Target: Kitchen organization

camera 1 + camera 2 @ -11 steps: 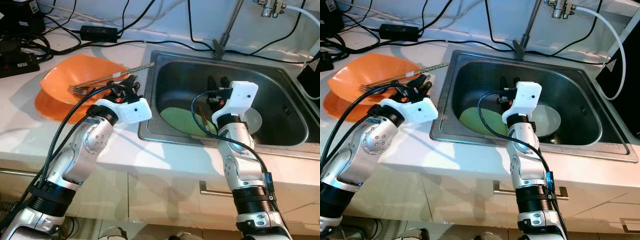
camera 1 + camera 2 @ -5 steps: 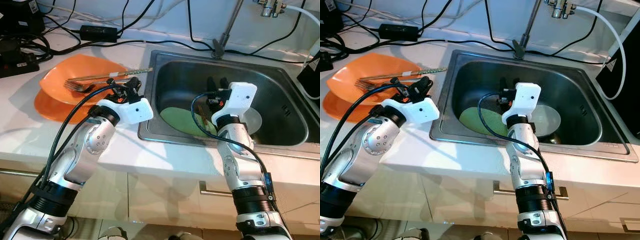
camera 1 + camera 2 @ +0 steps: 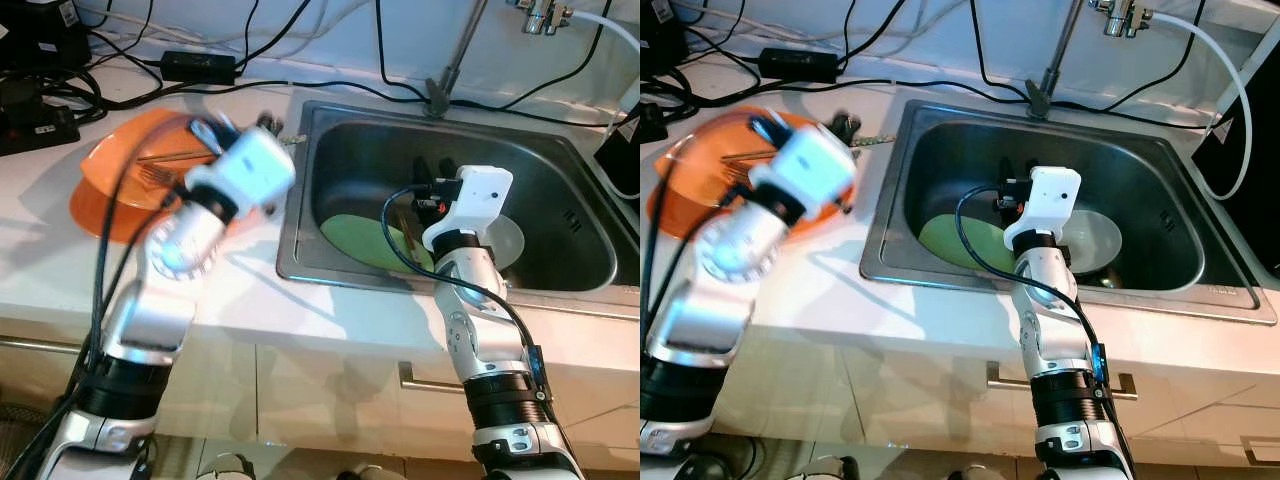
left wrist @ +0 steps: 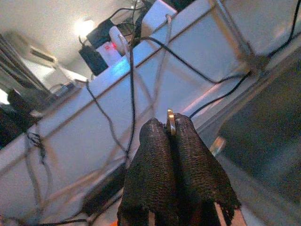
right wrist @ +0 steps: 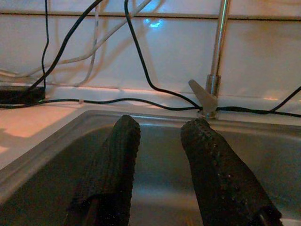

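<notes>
An orange bowl (image 3: 115, 160) rests on an orange plate (image 3: 95, 215) on the counter left of the sink (image 3: 590, 215). A fork (image 3: 152, 175) and another utensil lie in the bowl, a handle end (image 3: 293, 138) reaching the sink's edge. My left gripper (image 4: 169, 125), blurred by motion, is raised over the bowl's right side. It is shut on a thin metal utensil edge (image 4: 170, 121). My right gripper (image 5: 157, 141) is open inside the sink, above a green plate (image 3: 360, 240), holding nothing. A pale round plate (image 3: 508, 240) lies beside the green one.
A faucet pipe (image 3: 455, 55) rises behind the sink. Black cables (image 3: 330, 85) and a power adapter (image 3: 198, 66) lie along the back of the counter, with dark devices (image 3: 35, 110) at the far left. A cabinet handle (image 3: 430, 380) sits below the counter edge.
My left arm has swung up and turned over the orange bowl, and now shows blurred. The utensils still lie across the bowl. The right arm has hardly moved.
</notes>
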{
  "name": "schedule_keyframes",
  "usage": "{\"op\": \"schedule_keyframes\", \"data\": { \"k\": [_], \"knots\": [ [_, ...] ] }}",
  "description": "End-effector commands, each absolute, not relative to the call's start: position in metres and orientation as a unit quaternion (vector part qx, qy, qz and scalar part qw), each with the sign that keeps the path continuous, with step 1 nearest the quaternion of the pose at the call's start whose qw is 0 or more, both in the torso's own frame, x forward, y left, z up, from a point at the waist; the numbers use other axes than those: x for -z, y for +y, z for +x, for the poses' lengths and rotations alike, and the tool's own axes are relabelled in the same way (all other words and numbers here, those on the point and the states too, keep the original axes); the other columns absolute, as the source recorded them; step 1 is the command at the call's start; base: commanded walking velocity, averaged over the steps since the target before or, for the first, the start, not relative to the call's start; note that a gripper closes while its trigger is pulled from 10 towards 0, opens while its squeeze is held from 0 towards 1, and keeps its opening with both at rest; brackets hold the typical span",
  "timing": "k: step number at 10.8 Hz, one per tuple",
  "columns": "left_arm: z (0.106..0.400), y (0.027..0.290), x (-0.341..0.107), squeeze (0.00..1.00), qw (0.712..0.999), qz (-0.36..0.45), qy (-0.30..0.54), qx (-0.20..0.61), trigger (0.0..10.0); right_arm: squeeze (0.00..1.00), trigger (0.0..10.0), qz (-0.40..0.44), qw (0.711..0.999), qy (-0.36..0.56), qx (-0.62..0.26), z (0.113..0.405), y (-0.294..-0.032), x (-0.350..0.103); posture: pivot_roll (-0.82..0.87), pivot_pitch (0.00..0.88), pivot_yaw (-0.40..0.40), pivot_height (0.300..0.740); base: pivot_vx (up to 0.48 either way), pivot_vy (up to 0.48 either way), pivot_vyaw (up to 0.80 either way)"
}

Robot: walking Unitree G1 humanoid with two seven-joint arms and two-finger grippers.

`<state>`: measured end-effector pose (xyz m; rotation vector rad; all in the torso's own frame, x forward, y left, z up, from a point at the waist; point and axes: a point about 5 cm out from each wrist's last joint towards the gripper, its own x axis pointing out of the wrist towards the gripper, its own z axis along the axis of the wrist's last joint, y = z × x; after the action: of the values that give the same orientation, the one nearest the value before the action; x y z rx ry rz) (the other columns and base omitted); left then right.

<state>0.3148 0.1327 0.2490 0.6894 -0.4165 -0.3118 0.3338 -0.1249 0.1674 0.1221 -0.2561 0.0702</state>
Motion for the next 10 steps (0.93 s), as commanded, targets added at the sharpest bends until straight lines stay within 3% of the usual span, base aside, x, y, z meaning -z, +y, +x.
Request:
{"op": "schedule_keyframes", "data": {
  "k": [1, 6, 8, 10],
  "knots": [
    [0.313, 0.129, -0.258, 0.0, 0.912, 0.309, -0.205, 0.173, 10.0, 0.0, 10.0, 0.062, 0.989, -0.127, -0.029, 0.334, -0.129, -0.166, -0.01, 0.055, -0.114, 0.74, 0.0, 0.0, 0.0],
    [0.298, 0.144, -0.287, 0.0, 0.928, 0.118, -0.151, 0.321, 10.0, 0.0, 10.0, 0.062, 0.989, -0.128, -0.04, 0.336, -0.124, -0.166, 0.0, 0.028, -0.123, 0.74, 0.0, 0.0, 0.0],
    [0.294, 0.161, -0.302, 0.0, 0.929, 0.08, -0.157, 0.325, 10.0, 0.0, 10.0, 0.061, 0.989, -0.127, -0.044, 0.336, -0.123, -0.166, 0.01, 0.023, -0.124, 0.74, 0.0, 0.0, 0.0],
    [0.296, 0.175, -0.313, 0.0, 0.935, 0.111, -0.161, 0.295, 10.0, 0.0, 10.0, 0.061, 0.989, -0.125, -0.047, 0.337, -0.121, -0.165, 0.01, 0.024, -0.128, 0.74, 0.0, 0.0, 0.0]
  ]
}}
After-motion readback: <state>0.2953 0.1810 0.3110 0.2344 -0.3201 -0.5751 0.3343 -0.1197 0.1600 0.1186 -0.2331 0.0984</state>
